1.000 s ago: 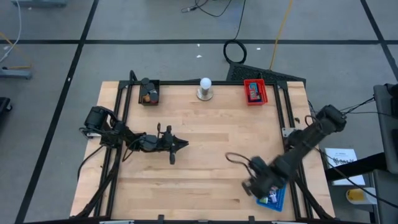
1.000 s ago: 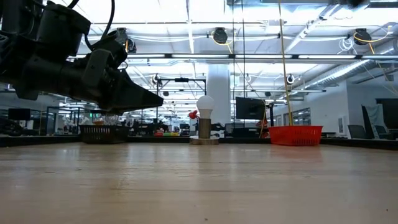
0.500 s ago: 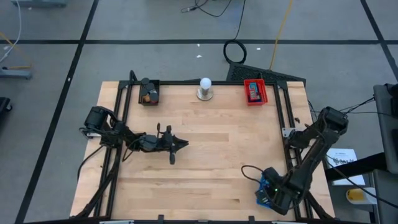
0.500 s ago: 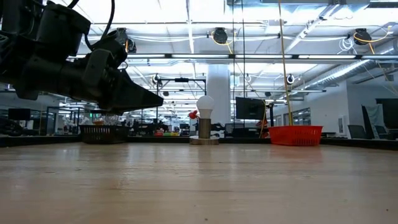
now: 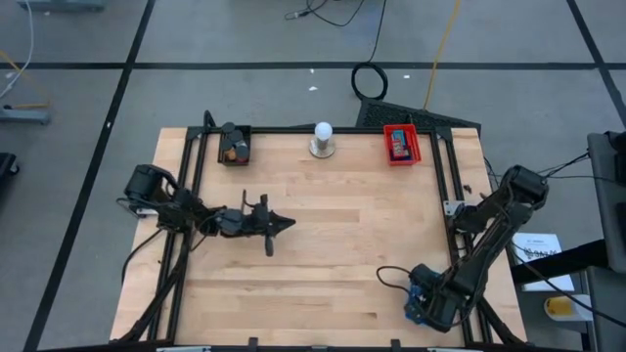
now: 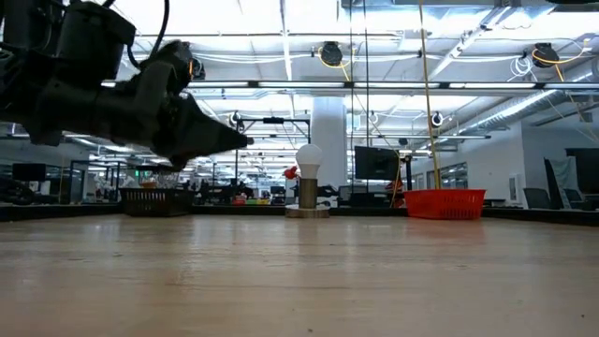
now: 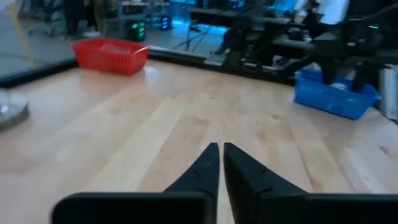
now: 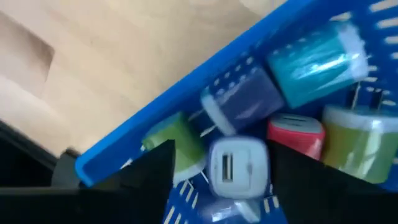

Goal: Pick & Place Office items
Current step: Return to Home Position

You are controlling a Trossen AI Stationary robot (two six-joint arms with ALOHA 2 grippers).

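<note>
Office items: I see them heaped in the blue tray at the table's near right corner; others lie in the red tray at the far edge.
Right gripper: poised directly over that heap, fingers apart, seemingly gripping nothing.
Left gripper: fingers pressed together, empty, hanging above bare wood left of centre.
</note>
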